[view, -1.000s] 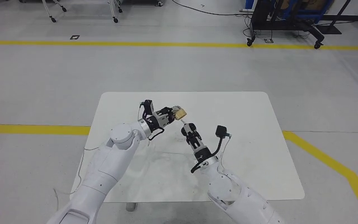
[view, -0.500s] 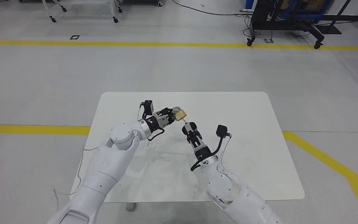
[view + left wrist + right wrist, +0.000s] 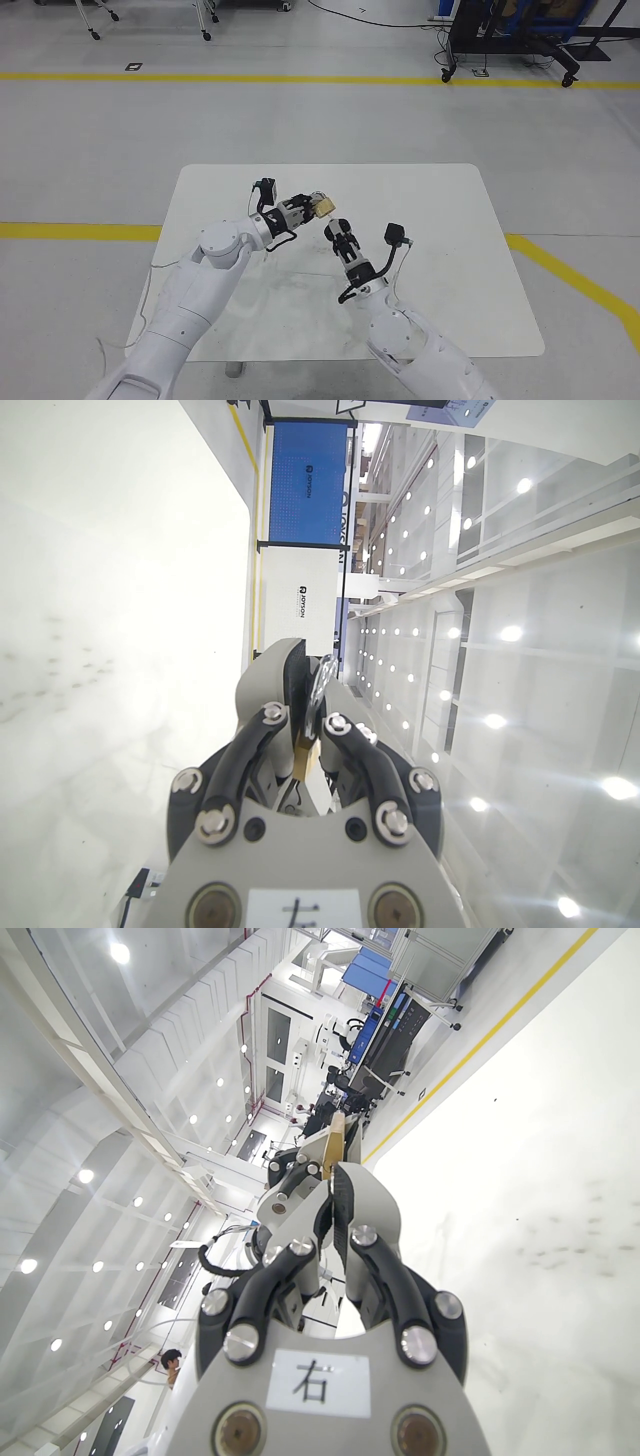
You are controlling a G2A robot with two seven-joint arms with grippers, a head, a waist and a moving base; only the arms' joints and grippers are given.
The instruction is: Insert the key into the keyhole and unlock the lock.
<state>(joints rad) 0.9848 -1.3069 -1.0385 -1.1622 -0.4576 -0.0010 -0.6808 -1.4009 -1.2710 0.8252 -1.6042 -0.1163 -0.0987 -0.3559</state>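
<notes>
Right gripper [image 3: 334, 227] nudged toward lock [image 3: 322, 205]; white table [image 3: 440, 200], yellow-striped floor [image 3: 300, 110].

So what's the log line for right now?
left gripper: shut on brass padlock, held above table | right gripper: shut, tip near padlock

You're looking at a brass-yellow lock [image 3: 322, 205] with a silver shackle [image 3: 319, 685]. White table [image 3: 440, 200], faint dark speckles [image 3: 575, 1248]. Your left gripper [image 3: 306, 207] and right gripper [image 3: 336, 229]: pale grey shells, black linkages and pads. Light grey floor [image 3: 300, 120], yellow stripes [image 3: 300, 77].
</notes>
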